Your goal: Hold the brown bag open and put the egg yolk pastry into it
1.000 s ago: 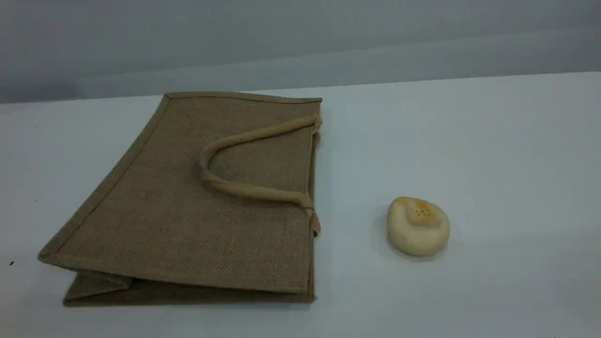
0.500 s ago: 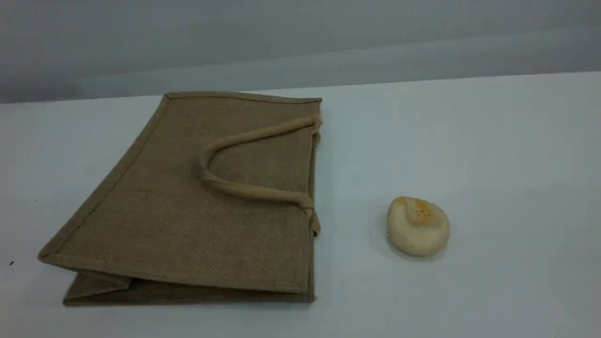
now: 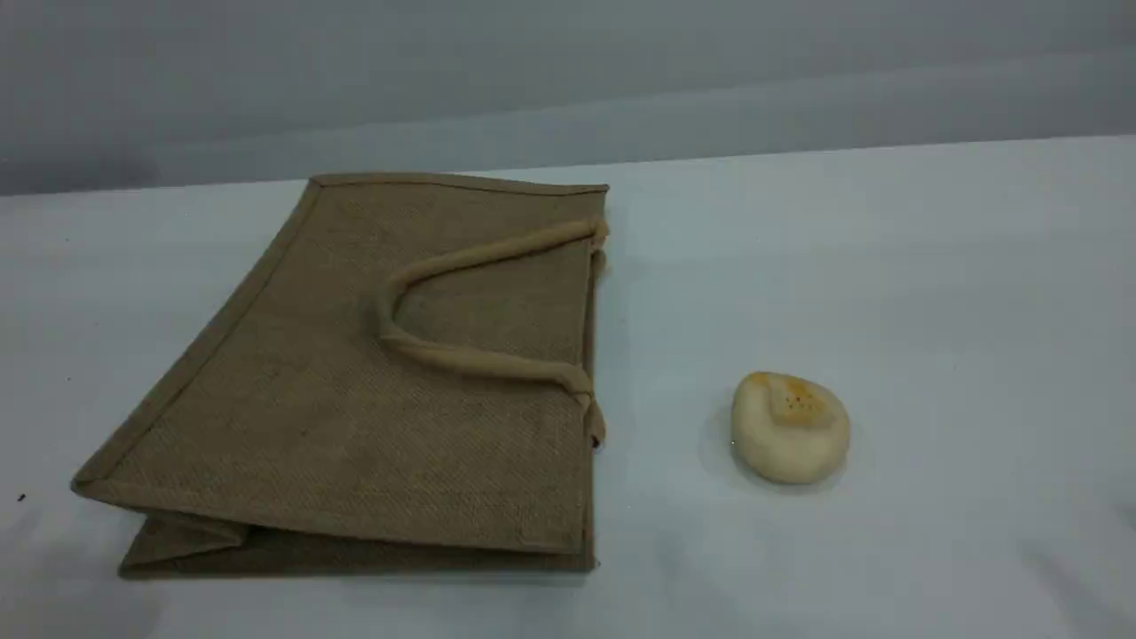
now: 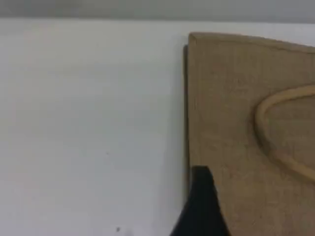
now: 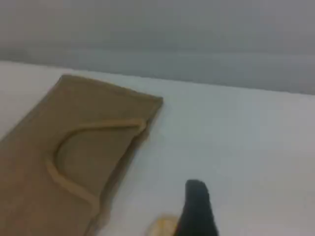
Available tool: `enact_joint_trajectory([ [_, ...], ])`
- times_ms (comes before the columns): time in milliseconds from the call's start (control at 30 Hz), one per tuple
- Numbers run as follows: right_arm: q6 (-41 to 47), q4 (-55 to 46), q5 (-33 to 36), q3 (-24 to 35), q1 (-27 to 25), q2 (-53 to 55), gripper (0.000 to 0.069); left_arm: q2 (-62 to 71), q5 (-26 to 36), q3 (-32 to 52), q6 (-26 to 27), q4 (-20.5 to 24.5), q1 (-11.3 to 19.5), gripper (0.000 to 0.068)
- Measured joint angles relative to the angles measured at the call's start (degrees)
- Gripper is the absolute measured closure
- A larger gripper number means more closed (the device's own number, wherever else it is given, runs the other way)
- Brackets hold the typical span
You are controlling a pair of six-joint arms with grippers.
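Soft, even, cool-toned light from above, moderately bright, no glare anywhere on the white table (image 3: 932, 311). Only faint, diffuse shadows: a thin dark line under the near edge of the brown bag (image 3: 373, 390), a pale halo around the pastry (image 3: 790, 428), vague grey patches in the lower corners of the scene view. Scene view fairly sharp, weave of the bag readable, slight graininess and compression smear on the grey backdrop. Both wrist views markedly softer and blurred; dark fingertip (image 4: 202, 206) out of focus in the left wrist view, likewise fingertip (image 5: 197, 209) in the right wrist view, pastry there a smeared pale blob at the bottom edge.
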Motion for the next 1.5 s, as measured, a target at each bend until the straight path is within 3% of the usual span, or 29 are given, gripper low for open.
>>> enact_joint_trajectory([
  [233, -0.2, 4.0, -2.1, -6.5, 0.0, 14.9, 0.0214, 16.8, -3.2, -5.5, -1.1, -4.9, 0.0, 0.0190],
  [533, -0.7, 6.3, -3.1, -12.8, 0.0, 33.3, 0.0214, 36.1, -2.6, -15.0, -0.6, -9.6, -0.1, 0.0190],
  [700, -2.0, 7.6, -3.8, -14.2, 0.0, 40.2, 0.0214, 45.4, -0.7, -21.1, 3.3, -15.4, -1.2, 0.0190],
  [833, -3.1, 8.8, -3.6, -14.5, 0.0, 42.1, 0.0214, 51.8, -0.2, -25.4, 6.3, -18.8, -3.9, 0.0191],
  [1033, -3.5, 9.2, -3.6, -14.6, 0.0, 42.1, 0.0214, 59.4, -1.7, -29.8, 6.3, -18.7, -7.1, 0.0204],
  [1500, -3.5, 10.1, -3.0, -14.6, 0.0, 42.0, 0.0214, 72.9, -1.6, -38.6, 4.4, -18.7, -9.5, 0.0205],
])
